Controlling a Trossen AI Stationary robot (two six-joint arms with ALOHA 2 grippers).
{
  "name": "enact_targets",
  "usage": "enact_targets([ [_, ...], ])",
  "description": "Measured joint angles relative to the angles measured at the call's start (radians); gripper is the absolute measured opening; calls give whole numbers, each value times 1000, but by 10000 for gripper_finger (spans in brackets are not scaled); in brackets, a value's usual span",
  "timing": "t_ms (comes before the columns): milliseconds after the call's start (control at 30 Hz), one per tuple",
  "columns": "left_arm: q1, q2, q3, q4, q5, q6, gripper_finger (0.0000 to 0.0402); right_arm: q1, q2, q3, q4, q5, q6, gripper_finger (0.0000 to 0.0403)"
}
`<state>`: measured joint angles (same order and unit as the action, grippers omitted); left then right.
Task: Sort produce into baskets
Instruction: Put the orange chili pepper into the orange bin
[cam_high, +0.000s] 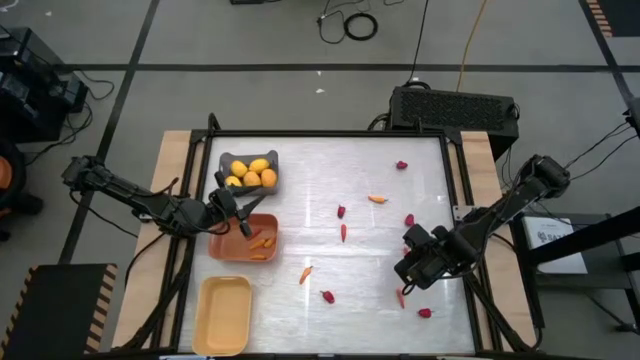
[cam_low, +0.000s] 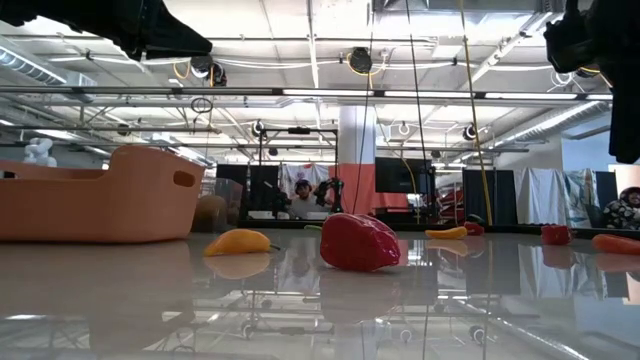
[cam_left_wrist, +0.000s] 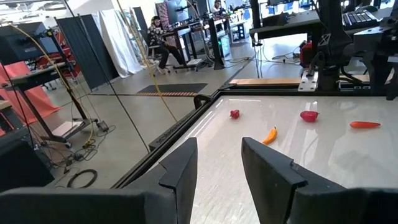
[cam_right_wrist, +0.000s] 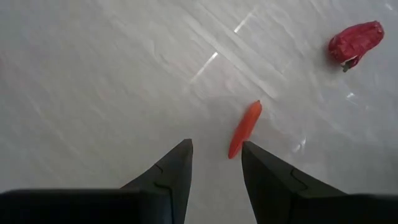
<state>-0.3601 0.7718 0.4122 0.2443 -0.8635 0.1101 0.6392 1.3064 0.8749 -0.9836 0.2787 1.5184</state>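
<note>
1. My left hand (cam_high: 240, 222) hangs over the back edge of the orange basket (cam_high: 228, 247), fingers apart, nothing between them in the left wrist view. A few carrots in basket (cam_high: 262, 241) sit inside, so I judge this side is between drops.
2. Grey basket (cam_high: 226, 164) just behind holds the lemons (cam_high: 251, 173); pale yellow basket (cam_high: 222, 315) at the front looks empty.
3. Mid surface (cam_high: 330, 300): loose carrot (cam_high: 306, 273), several red peppers (cam_high: 341, 212), another far carrot (cam_high: 377, 199) toward the back.
4. My right hand (cam_right_wrist: 216, 168) hovers low at front right, fingers apart, holding nothing; the target carrot (cam_right_wrist: 244, 129) lies on the surface just off the gap, nearer one finger (not centred).
5. Step in hand, I judge: picking this carrot. Next move calls for a small sideways shift to straddle it, then drop and close.
6. A red piece (cam_right_wrist: 356, 42) lies near but apart; nothing blocks the grasp. The carry to the orange basket crosses the scattered pieces and the left arm's space.
</note>
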Motion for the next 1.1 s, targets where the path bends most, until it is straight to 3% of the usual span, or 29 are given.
enact_targets([
  [333,0,0,0,0,0,0,134,16,21,0,13,47,32,130],
  [1100,0,0,0,0,0,0,134,24,169,0,59,30,-14,130],
])
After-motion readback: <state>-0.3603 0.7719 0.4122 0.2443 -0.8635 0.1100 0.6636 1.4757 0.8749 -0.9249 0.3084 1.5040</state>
